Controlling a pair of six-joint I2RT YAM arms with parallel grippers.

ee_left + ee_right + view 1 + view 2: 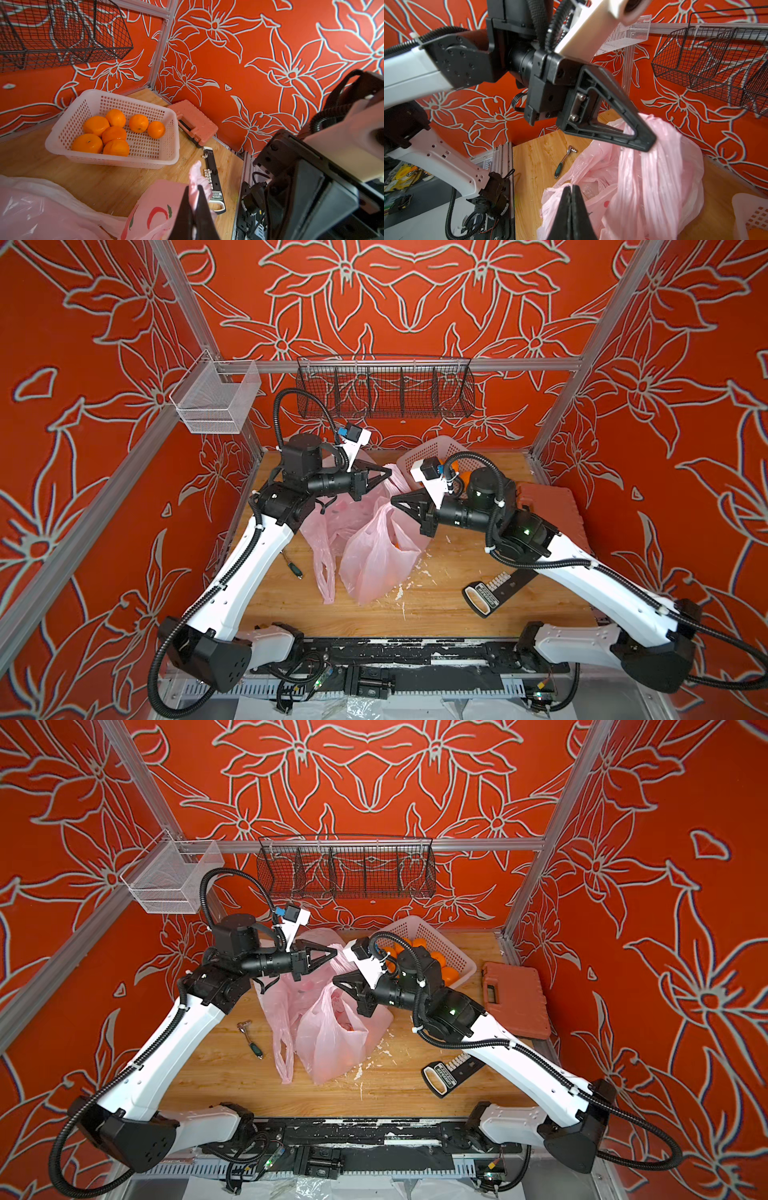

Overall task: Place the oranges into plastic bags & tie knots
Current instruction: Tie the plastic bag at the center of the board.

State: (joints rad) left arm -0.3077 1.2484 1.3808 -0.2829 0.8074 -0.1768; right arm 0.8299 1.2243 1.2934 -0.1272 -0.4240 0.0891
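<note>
Looks like the knot stage for the pink bag (376,564) sitting mid-frame on the tabletop (449,614). It's bulging, and an orange (351,1028) shows through the film.

The left tool (388,477) has its fingers pressed together on one handle strap, which runs taut up toward the upper middle of the frame. The right tool (395,502) is pinched shut on the film at the opposite side of the bag's mouth. The two tips sit near each other but apart.

My guess for the next move is to cross the straps, tuck one under and pull. That calls for steady tension without ripping such thin plastic, and the wrists are close enough to bump.

Not done overall, either. Seven oranges (114,135) sit in the white basket (133,101) at the upper right of the tabletop, partly under the right arm in both top views.

A second pink bag (324,556) lies limp against the left side of the held one, so it could get dragged along.

A green-handled ratchet wrench (293,566) lies lower left of the bags. A black gadget with white bits (490,593) lies lower right, and an orange case (515,998) sits at the right edge. All three look clear of the action.
</note>
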